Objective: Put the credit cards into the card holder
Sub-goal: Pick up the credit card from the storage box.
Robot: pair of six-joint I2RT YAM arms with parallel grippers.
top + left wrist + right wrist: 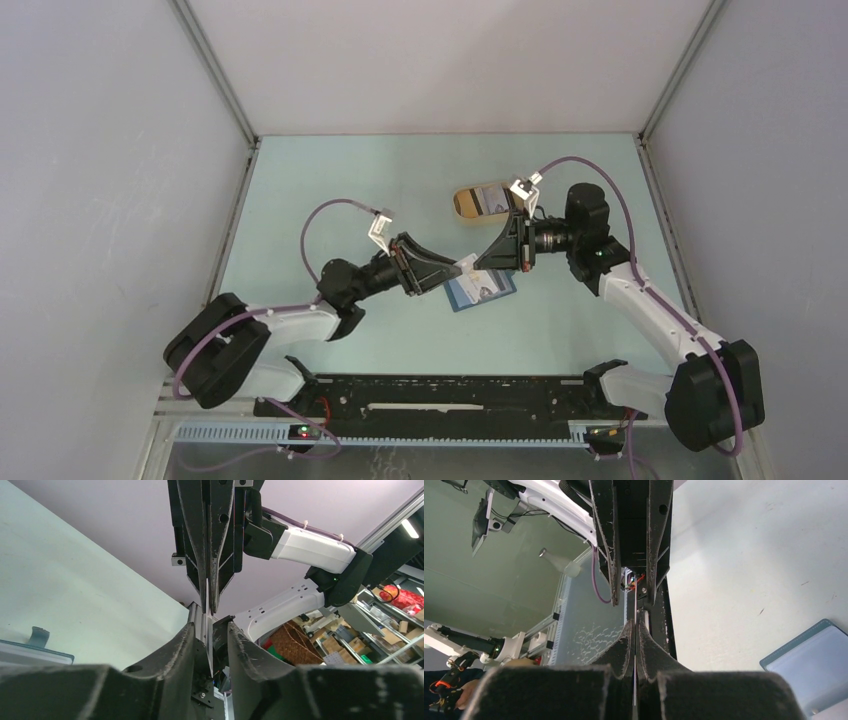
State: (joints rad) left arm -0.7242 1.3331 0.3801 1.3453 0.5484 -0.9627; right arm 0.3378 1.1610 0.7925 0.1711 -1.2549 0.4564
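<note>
Two tools meet nose to nose above the desk (330, 180), one credit card (467, 263) held edge-on between them. The right tool (635, 626) is clamped on one end of the card. The left tool (211, 630) has its jaws apart on either side of the other end, and we see a gap at each face, so it has no grip there yet. The card holder (482, 290) lies open on the desk just below the meeting point, lighter inside up, about equally close to both arms. We judge that the coming move turns on the left tool closing on the card and the right tool then letting go. The tan oval tray (462, 203) sits farther back, beyond the right tool, and nothing stands between card and holder.
</note>
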